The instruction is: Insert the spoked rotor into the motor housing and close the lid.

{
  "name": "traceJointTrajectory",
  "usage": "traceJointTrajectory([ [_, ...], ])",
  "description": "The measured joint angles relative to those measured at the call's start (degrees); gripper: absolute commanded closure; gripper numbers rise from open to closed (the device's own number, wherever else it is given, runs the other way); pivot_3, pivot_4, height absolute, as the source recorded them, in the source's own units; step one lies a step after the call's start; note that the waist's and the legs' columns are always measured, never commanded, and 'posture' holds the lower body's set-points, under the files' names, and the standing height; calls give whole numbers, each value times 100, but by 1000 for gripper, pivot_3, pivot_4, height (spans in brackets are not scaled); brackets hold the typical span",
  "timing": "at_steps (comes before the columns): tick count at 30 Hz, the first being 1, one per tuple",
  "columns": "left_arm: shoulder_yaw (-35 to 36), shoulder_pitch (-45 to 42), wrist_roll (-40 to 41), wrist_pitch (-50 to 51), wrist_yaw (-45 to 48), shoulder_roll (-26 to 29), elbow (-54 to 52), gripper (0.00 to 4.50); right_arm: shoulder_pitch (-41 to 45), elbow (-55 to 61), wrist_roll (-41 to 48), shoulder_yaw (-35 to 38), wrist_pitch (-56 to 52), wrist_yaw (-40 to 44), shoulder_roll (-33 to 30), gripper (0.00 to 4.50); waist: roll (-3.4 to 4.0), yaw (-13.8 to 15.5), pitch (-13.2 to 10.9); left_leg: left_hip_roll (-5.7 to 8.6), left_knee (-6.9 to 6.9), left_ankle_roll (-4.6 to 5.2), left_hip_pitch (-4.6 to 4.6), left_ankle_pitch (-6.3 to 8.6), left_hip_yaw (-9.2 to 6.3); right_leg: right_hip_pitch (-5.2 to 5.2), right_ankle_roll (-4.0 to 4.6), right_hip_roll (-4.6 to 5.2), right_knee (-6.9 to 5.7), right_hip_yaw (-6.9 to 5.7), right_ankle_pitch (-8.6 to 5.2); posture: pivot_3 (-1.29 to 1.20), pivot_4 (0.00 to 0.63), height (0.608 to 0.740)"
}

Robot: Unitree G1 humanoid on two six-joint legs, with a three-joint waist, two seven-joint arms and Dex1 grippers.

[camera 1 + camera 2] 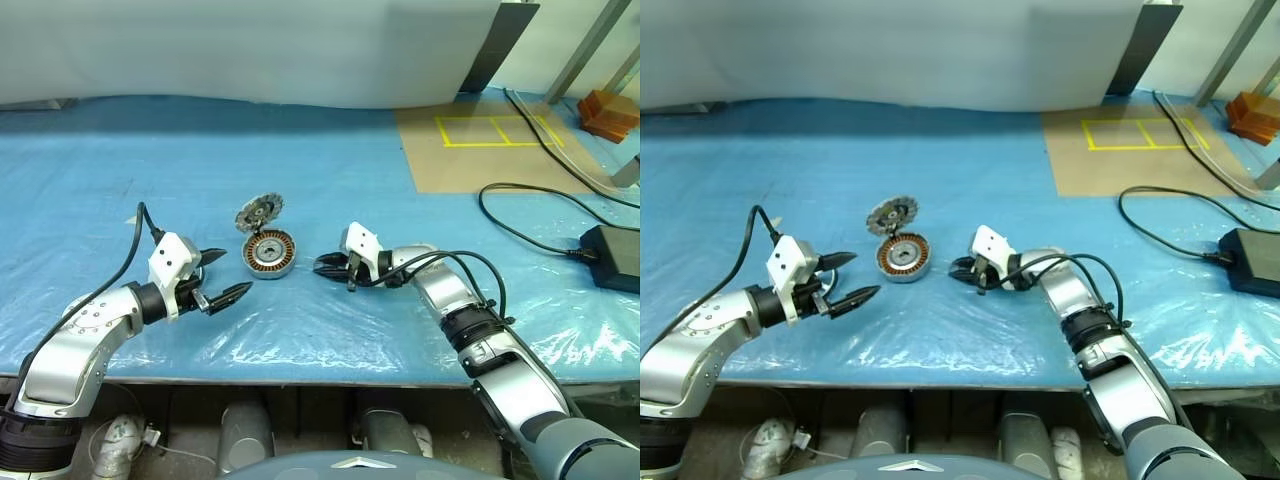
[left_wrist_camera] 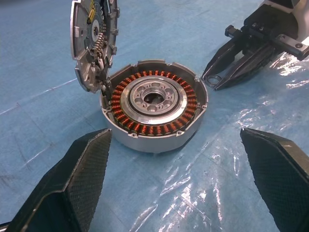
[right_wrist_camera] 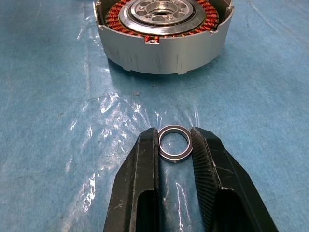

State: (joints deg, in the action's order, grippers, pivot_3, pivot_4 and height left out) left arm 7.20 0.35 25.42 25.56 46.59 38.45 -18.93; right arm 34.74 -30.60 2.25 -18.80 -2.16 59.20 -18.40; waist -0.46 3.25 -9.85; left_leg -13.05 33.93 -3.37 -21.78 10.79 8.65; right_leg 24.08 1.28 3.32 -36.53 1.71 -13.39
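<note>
Left eye view: motor housing (image 1: 270,253) on blue sheet (image 1: 150,160), open end up, axis vertical, lying between the two grippers. Lid (image 1: 259,212) standing on edge at the housing's far rim, hinged back, not yet closed. Left gripper (image 1: 237,270) spread wide and holding nothing, housing just ahead of its tips. Right gripper (image 1: 318,266) pointing across at the housing from the opposite side, tips low over the sheet. Right eye view: same layout, housing ahead of both sets of fingertips, neither gripper touching it, both about equally near. Left wrist view: housing straight ahead, centred between the two wide-set fingers, with a ring of copper windings around a silver holed hub (image 2: 153,98); not possible to tell whether this hub is the spoked rotor already seated. Ribbed, spring-fitted face of the lid turned toward the open housing. Right wrist view: small silver ring (image 3: 175,143) lying flat, hole upward, pinched between the two nearly closed fingertips, touching both. Housing directly beyond the tips, apart from them, a strip of bare sheet between. Judged next move: straight ahead and up over the rim. Count: one housing, one lid, one small ring, two grippers.
</note>
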Motion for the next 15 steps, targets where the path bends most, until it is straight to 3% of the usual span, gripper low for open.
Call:
traceJointTrajectory([
  [5,0,-33,-4,-4,5,1,16,0,28,15,7,46,-42,-2,22,3908,-1,-5,1,1,-9,1,2,0,0,1,0,0,2,0,0,0,150,740],
  [15,5,-27,2,-6,49,7,18,0,512,1059,641,506,-1398,263,40,3908,0,-71,-2,4,-66,-2,-10,-3,3,28,5,-10,25,1,-3,0,150,740],
])
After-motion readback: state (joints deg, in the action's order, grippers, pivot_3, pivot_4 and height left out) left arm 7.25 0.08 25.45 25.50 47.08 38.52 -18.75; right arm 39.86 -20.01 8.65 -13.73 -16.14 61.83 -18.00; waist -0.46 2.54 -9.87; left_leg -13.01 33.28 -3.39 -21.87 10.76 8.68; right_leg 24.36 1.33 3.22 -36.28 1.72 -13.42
